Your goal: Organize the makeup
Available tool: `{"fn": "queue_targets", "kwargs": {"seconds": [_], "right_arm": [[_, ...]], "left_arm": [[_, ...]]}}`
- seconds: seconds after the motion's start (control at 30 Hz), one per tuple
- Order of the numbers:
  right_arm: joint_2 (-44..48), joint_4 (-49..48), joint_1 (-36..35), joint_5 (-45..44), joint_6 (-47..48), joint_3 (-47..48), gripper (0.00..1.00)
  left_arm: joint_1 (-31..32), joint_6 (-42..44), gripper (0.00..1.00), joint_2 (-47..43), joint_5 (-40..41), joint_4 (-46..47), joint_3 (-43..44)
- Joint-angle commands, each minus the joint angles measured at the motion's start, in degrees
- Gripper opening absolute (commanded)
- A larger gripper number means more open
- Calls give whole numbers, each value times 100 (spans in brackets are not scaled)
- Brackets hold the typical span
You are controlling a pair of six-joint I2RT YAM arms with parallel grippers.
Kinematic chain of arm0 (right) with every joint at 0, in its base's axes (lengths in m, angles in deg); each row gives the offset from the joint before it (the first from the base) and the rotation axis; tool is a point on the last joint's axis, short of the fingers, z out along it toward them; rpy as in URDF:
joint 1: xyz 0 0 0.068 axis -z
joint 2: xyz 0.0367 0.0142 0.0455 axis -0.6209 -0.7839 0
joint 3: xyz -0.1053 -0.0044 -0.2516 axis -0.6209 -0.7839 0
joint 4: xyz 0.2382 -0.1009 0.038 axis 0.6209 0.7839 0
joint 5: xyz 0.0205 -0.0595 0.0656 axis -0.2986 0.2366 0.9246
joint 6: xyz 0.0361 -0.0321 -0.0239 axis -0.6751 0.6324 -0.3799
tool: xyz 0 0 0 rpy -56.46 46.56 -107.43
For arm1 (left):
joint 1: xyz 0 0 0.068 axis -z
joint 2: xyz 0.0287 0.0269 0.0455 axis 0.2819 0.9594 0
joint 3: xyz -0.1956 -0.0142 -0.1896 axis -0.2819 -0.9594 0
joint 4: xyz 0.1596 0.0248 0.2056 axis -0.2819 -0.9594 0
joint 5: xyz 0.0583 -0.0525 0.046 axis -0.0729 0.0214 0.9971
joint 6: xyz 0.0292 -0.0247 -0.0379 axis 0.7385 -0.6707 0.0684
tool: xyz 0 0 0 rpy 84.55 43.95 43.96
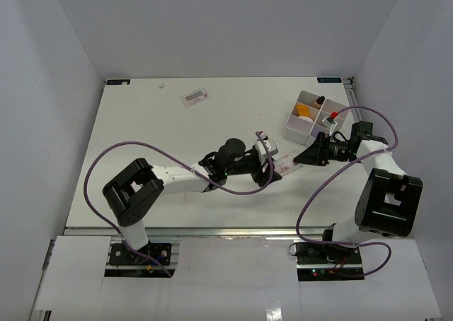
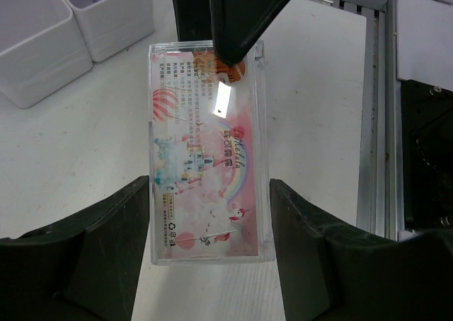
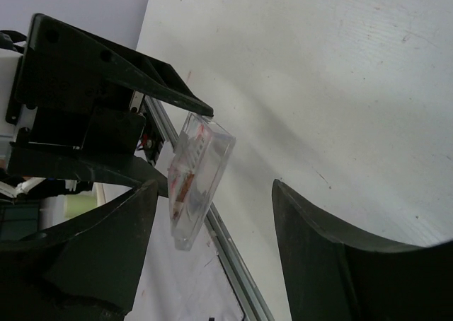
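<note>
While it's clamped, the packet looks flat — clear, pink-printed.

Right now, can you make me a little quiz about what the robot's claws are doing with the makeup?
1. True or false: the left claw is gripping the clear packet up off the table.
2. The right claw is: A) open, right by that packet; B) shut on a lipstick; C) out of sight.
3. Fill in: the second packet lies near the table's ____ edge (near or far).
Key: 1 true; 2 A; 3 far.
</note>
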Motion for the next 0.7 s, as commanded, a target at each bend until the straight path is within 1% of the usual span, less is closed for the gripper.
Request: {"fn": "queue_targets", "kwargs": {"seconds": [0.0,0.17,0.3,0.4,0.43,0.47,0.5,0.6,0.63,0.67], "right_arm": [[-48,-47,-128,73,-84,229,69],[-106,-30,-209,82,-88,262,60],[-219,77,-236,173,-20,359,47],[-330,262,-229,341,145,457,37],[-362,306,-229,395,195,482,33],[-370,367,-229,418,255,502,26],[-403,425,-237,492,289,519,17],[-439,557,-229,599,507,562,10],[-456,618,-229,651,594,580,8],[-465,803,-229,645,804,668,8]], "left_arm": [[50,16,17,-57,31,73,371],[92,25,18,30,60,51,474],[142,25,18,161,37,-32,654],[164,25,21,236,53,-65,738],[164,25,23,241,57,-67,746],[164,25,24,254,70,-54,753],[164,25,29,246,71,-45,753],[164,25,39,194,218,58,709],[164,25,45,134,270,136,650],[164,25,51,107,376,163,616]]}}
